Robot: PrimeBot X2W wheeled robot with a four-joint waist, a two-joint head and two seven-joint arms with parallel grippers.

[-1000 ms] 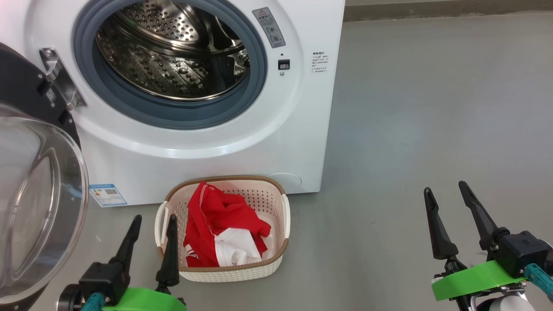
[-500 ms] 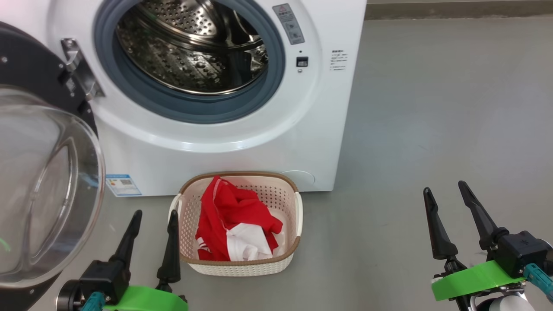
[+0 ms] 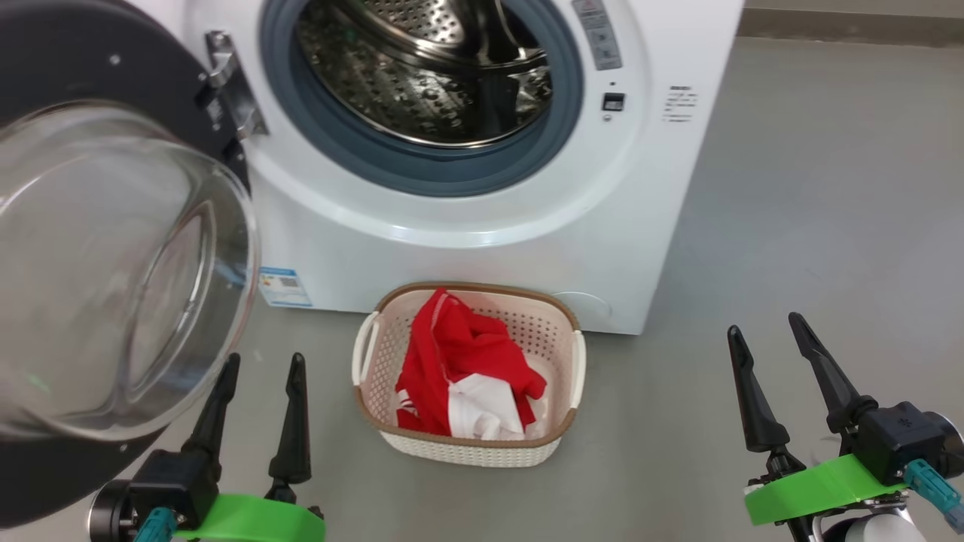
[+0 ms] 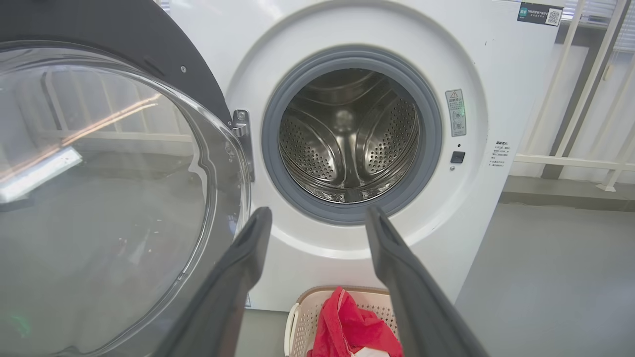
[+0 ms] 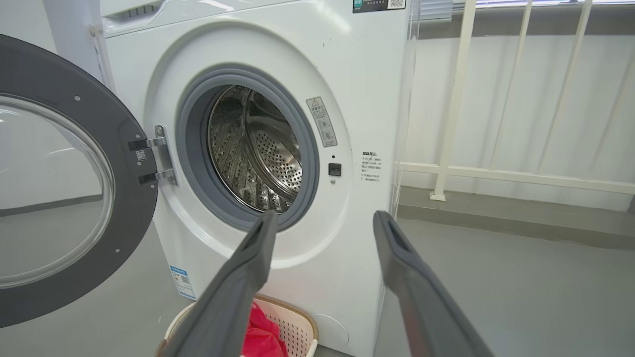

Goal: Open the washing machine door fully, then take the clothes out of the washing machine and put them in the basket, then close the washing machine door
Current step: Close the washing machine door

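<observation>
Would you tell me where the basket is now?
In the head view, the basket sits on the floor at centre, just before the washing machine, holding the clothes.

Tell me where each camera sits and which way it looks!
Head view: on the robot's head, looking down at the washing machine and basket; left tool and right tool show below.
Left wrist view: on the left arm, facing straight into the drum; its two fingers show.
Right wrist view: on the right arm, facing the machine slantwise; its fingers show.
All three share the open washing machine door.
</observation>
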